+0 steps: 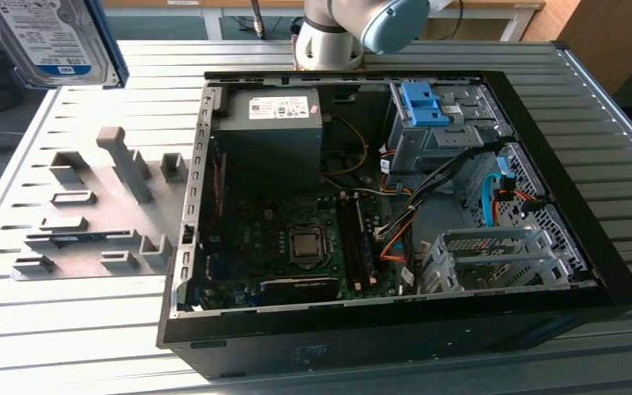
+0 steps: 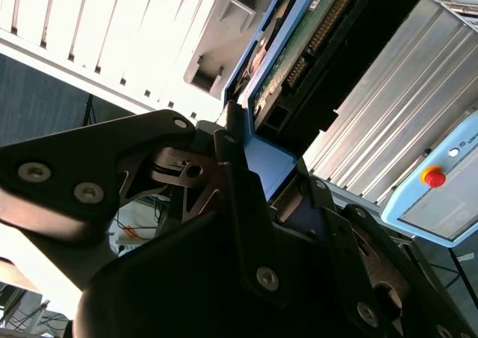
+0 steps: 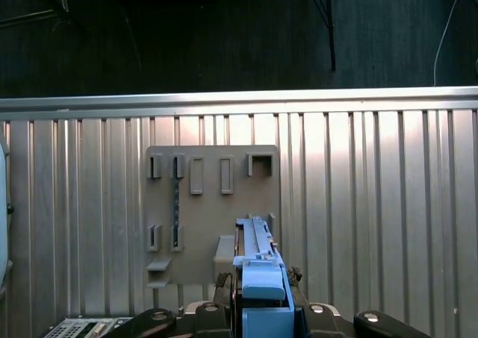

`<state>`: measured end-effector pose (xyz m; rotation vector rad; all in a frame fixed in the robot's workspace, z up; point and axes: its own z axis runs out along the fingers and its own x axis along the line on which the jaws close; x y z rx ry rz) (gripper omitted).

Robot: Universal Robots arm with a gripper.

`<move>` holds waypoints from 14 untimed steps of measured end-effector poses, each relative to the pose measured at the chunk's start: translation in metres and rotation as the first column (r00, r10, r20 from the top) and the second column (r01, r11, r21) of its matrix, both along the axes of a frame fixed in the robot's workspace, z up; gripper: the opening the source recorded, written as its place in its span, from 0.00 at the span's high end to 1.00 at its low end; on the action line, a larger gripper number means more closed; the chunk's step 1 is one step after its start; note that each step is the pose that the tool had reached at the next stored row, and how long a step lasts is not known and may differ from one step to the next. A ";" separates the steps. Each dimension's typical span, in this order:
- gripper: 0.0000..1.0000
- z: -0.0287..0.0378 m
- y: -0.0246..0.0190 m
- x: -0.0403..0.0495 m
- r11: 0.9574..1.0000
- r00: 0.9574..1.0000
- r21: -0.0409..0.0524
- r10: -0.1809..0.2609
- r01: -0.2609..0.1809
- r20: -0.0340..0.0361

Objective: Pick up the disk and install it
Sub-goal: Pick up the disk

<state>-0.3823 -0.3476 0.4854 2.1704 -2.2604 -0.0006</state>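
The flat silver hard-drive disk with a white-and-blue label and blue plastic carrier frame [image 1: 55, 39] hangs in the air, off the open black computer case [image 1: 404, 350] beyond its far corner on the exterior view's left. The black metal gripper [image 2: 270, 170] is clamped narrowly on the carrier's end, with the green circuit board side of the disk exposed.

It looks rigid and dense, probably weighty for its size. Its metal faces are likely slick, and the board and connector pins are fragile. The plastic frame edges seem the safest hold.

Beside the case, on the exterior view's left, a grey slotted fixture plate [image 1: 85, 222] lies flat on the ribbed aluminium tabletop [image 1: 75, 329]. Inside the case sit a grey power-supply box [image 1: 272, 132], a blue plastic bracket [image 1: 424, 103] and a silver perforated drive cage [image 1: 492, 255]. Dark floor lies past the tabletop's edge.
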 end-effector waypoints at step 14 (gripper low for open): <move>0.63 0.0000 -0.0001 0.0069 1.000 1.000 0.000 0.000 0.000 0.003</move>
